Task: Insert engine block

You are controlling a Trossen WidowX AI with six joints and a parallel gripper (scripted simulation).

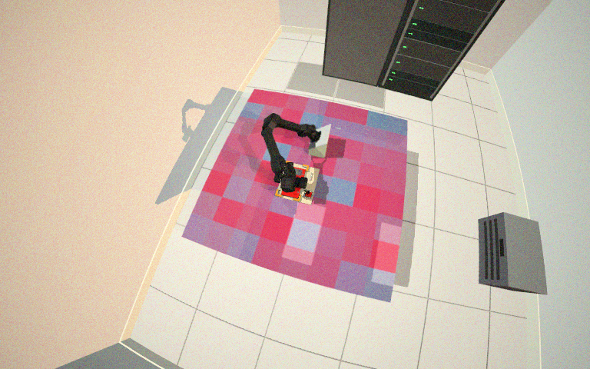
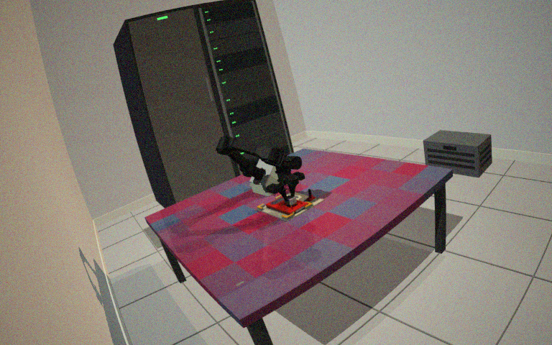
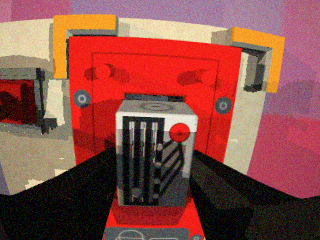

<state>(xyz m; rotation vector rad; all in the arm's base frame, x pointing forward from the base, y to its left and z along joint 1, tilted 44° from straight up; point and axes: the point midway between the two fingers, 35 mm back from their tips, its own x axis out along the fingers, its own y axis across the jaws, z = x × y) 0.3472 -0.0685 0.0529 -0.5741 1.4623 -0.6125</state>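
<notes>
Clock bearings: 12 is the top edge of the view named.

Wrist view. Gripper [image 1: 289, 182] [image 2: 290, 199] [image 3: 154, 158]: jaws pinching the engine block [image 2: 291, 201] [image 3: 152, 165], one dark finger at its 8 o'clock, the other at 4. Block is grey-white, with dark vertical bars and slanted stripes; red round mark [image 3: 179, 132] towards 1 o'clock on that face. Block is over the red car body [image 1: 290, 194] [image 2: 278, 206] [image 3: 150, 45]; full seating cannot be judged. Dark slot [image 3: 155, 96] shows just past the block, at 12.

Orange corner pieces [image 3: 85, 22] at 11 and 1 o'clock, on the cream board [image 1: 313, 174] [image 3: 175, 27] around the body. At 10, a dark-framed red part [image 1: 307, 194] [image 3: 17, 102].

Top view, bearings from the car body. Arm [image 1: 273, 147] [image 2: 244, 162] bends round by 11 o'clock; a pale slanted panel [image 1: 323, 134] [image 2: 264, 167] stands near its far end, at 1. All on the patchwork-coloured table [image 1: 304, 234] [image 2: 346, 239]. Well apart: dark server cabinet [image 1: 361, 38] [image 2: 167, 101] at 1, grey vented box [image 1: 517, 252] [image 2: 458, 152] between 3 and 4.
</notes>
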